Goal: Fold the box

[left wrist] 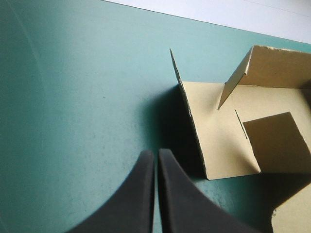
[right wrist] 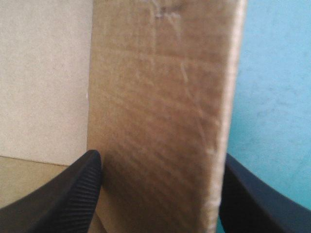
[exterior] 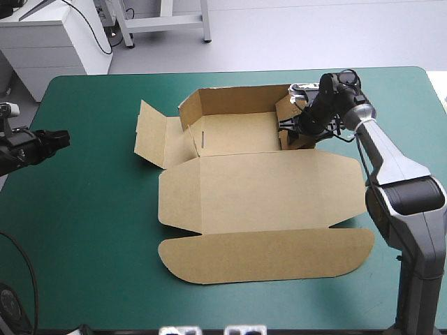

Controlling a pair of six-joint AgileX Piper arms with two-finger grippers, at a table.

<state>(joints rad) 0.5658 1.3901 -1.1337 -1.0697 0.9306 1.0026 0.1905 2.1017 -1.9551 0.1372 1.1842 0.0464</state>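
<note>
The right claw (right wrist: pixel 160 160) is standing open, its black fingers (right wrist: pixel 58 194) sitting one to each side of a raised side flap (right wrist: pixel 160 97) of the box (exterior: pixel 258 188) without pinching it. Brown board is filling the gap between them, with the box floor showing off one finger and the teal-green desk (right wrist: pixel 277 97) off the other. In the high view this claw (exterior: pixel 292 129) is reaching down at the box's right end, where the flap is leaning up beside the raised back wall (exterior: pixel 237 101). Out from the claw, toward the robot, the wide lid (exterior: pixel 265 192) is lying flat on the desk (exterior: pixel 91 230), its rounded tuck strip (exterior: pixel 265 255) lying flat past it. Across the box from the claw, the end flap (exterior: pixel 154 136) is splaying outward, partly lifted. The left claw (left wrist: pixel 155 154) is closed to a point on nothing, hanging over bare desk (left wrist: pixel 73 97) with the box (left wrist: pixel 218 136) ahead of it and apart. The board is looking light and stiff, likely bending cleanly only along its creases and springing back if let go early. Its smooth faces are probably giving little grip, so pinching a flap across its thickness near the free edge, then steering it about the crease, seems the better hold. Squeezing at a corner is risking a crushed edge.
</note>
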